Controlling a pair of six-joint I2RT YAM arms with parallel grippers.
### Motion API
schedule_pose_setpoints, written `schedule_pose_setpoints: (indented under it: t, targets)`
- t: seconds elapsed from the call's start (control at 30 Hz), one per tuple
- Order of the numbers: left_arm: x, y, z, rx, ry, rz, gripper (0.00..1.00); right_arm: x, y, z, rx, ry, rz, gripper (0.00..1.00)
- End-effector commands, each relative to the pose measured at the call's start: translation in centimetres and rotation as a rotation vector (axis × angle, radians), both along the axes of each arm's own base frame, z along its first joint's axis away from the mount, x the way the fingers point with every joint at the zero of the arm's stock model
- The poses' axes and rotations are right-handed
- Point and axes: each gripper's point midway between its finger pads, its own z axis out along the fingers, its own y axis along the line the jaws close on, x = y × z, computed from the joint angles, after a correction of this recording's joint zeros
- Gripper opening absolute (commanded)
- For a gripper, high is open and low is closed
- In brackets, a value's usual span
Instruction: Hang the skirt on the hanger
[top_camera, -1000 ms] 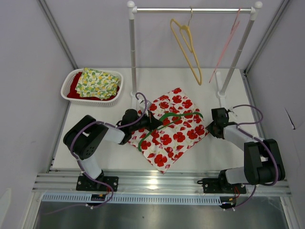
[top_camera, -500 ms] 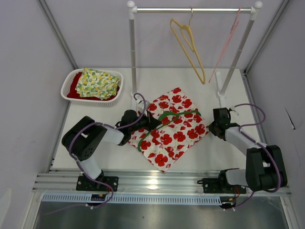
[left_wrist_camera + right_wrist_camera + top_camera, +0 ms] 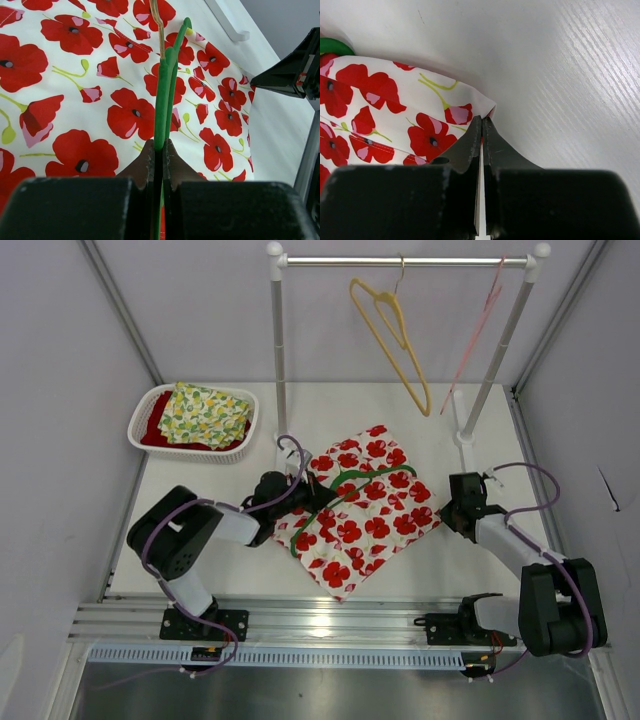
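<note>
— Where is the white skirt with red poppies (image 3: 370, 525)?
— Spread flat on the surface (image 3: 330, 410), between the two arms. One green plastic hanger (image 3: 372, 476) lies across its top.
— And the hands?
— The left hand (image 3: 160, 147) is clamped tight on the green hanger's thin bar. The right hand (image 3: 481, 122) is fully closed at the skirt's right corner, pinching the edge of the cloth.
— How many hangers in all?
— Three. Besides the green one, one yellow hanger (image 3: 418, 390) and one pink hanger (image 3: 470, 340) hang on the metal rail (image 3: 340, 260) at the back.
— Anything else?
— One white basket (image 3: 190, 452) at the back left, holding two folded cloths: a lemon-print cloth (image 3: 205, 412) on top of a red cloth (image 3: 155, 432).
</note>
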Motion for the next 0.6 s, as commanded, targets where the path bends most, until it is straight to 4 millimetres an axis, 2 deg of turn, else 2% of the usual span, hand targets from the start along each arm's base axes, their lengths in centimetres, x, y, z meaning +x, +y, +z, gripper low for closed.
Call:
schedule_pose_setpoints:
  t: [0.0,0.37,0.53,0.57]
  targets:
    - [1.5,0.2,2.5,-0.022,-0.076,0.067,0.00,-0.7,-0.9,-0.1,-0.034,0.011,-0.010,0.00]
    - [1.3,0.1,4.4,-0.021,-0.121,0.051,0.00,0.4,-2.9,0.5,-0.044,0.012,-0.039,0.00]
    - [1.0,0.1,6.3,-0.027,-0.158,0.040,0.00,1.2,-3.2,0.6,-0.018,0.005,-0.042,0.00]
    - [0.9,-0.2,7.2,-0.028,-0.179,0.029,0.00,1.5,-3.1,0.7,-0.012,-0.003,-0.037,0.00]
